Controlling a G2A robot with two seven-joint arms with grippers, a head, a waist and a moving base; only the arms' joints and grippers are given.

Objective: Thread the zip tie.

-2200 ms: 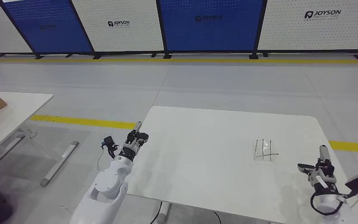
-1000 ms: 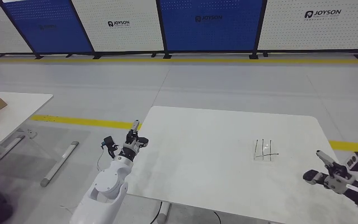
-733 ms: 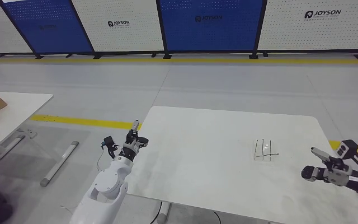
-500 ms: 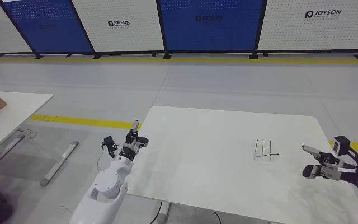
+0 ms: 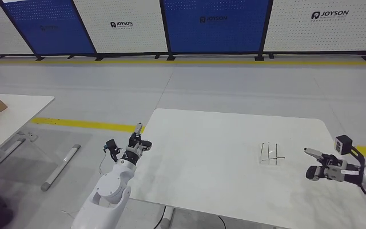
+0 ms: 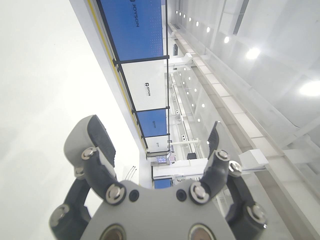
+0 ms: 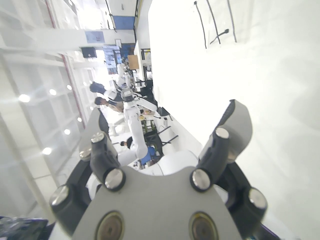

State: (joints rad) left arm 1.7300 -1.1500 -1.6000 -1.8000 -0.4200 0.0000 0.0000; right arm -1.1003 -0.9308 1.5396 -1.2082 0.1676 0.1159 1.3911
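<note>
zip ties (image 5: 269, 151), top view: thin black strips lying side by side on the right part of the white surface (image 5: 217, 166), with a short one crossing near their near ends. Nothing touches them.
right gripper (image 5: 310, 162), top view: at the surface's right edge, near the zip ties but apart from them. Jaws are open and empty.
left gripper (image 5: 139, 134), top view: at the surface's left edge, well apart from the zip ties.
left gripper (image 6: 157, 138), left wrist view: jaws spread wide with nothing between them, the bare surface (image 6: 37, 76) to one side.
zip ties (image 6: 131, 171), left wrist view: tiny dark lines far across the surface, too small for detail.
right gripper (image 7: 165, 118), right wrist view: jaws open and empty, aimed along the surface (image 7: 262, 81).
zip ties (image 7: 211, 13), right wrist view: three long strips lying flat ahead of the jaws, clear of them. A shorter one lies across the middle strip.
</note>
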